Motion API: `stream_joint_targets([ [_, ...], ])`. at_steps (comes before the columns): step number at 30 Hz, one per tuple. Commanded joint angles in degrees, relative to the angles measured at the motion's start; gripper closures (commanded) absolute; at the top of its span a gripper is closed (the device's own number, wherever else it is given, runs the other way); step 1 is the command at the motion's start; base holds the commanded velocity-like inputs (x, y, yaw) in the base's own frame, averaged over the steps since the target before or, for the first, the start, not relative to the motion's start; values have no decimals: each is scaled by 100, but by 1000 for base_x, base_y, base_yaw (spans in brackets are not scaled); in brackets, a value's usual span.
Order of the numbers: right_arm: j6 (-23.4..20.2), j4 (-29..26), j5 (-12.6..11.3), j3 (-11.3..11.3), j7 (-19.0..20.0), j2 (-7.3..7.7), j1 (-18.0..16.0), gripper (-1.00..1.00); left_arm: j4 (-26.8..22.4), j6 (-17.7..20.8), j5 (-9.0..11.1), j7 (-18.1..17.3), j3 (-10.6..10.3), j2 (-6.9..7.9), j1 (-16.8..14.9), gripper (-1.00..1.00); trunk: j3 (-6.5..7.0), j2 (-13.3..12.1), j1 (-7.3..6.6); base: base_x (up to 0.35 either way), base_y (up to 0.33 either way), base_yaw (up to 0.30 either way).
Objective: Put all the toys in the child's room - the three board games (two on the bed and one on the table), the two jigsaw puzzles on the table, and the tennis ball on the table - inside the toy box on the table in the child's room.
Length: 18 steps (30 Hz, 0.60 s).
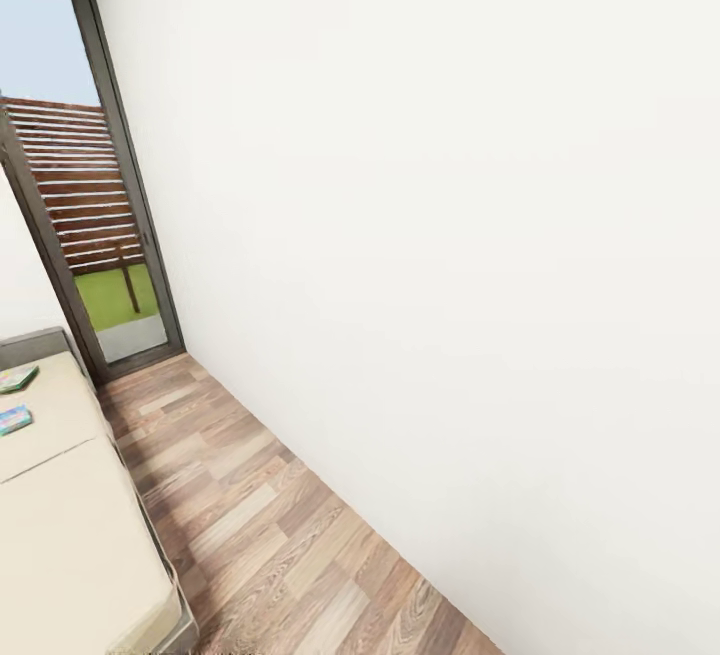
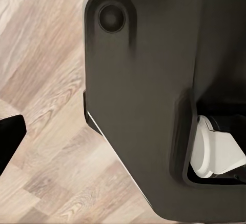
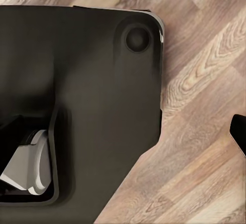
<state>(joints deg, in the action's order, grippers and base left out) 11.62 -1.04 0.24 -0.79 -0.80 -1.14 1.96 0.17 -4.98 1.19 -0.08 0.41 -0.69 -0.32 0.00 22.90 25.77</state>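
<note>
- The head view looks along a narrow strip of wood-plank floor (image 1: pixel 270 525) between the bed (image 1: pixel 70 545) at the lower left and a plain white wall (image 1: pixel 450 235) that takes up most of the right side.
- The bed shows two plain beige mattress pads, a grey frame edge along its near side and a bit of grey headboard at its far end.
- Two of the board games lie on the far pad, close to the picture's left edge — a white-and-green box (image 1: pixel 17 378) nearer the headboard and a blue box (image 1: pixel 14 420) just on the near side of it. They lie near each other but apart, both flat on the mattress.
- At the far end of the floor strip stands a tall dark-framed glass door (image 1: pixel 95 205); through it show a slatted wooden fence, a patch of green lawn and pale sky.
- The left wrist view looks down on the robot's dark base (image 2: pixel 148 106) over the plank floor, with a white part set in a recess of the base.
- A dark sliver at that picture's edge may be part of the left gripper — whether its jaws are open or closed cannot be told.
- The right wrist view shows the same dark base (image 3: pixel 87 90) over the floor, again with a white part in a recess.
- A dark sliver at the edge may belong to the right gripper; the state of its jaws cannot be told either.
</note>
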Motion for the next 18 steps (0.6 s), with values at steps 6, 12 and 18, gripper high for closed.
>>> stream_joint_targets([
  [6, 7, -10, 3, -5, -8, 0, 6, -100, 9, -21, 13, -1, 3, -1, -3, -100, 0, 2, 2, 0, 0, 265],
  [12, 7, -10, 3, -1, -8, 0, 6, -100, 9, -21, 13, -1, 3, -1, -3, -100, 0, 2, 2, 0, 0, 265],
  [18, 7, -10, 3, -3, -8, 0, 6, -100, 9, -21, 13, -1, 3, -1, -3, -100, 0, 2, 2, 0, 0, 265],
])
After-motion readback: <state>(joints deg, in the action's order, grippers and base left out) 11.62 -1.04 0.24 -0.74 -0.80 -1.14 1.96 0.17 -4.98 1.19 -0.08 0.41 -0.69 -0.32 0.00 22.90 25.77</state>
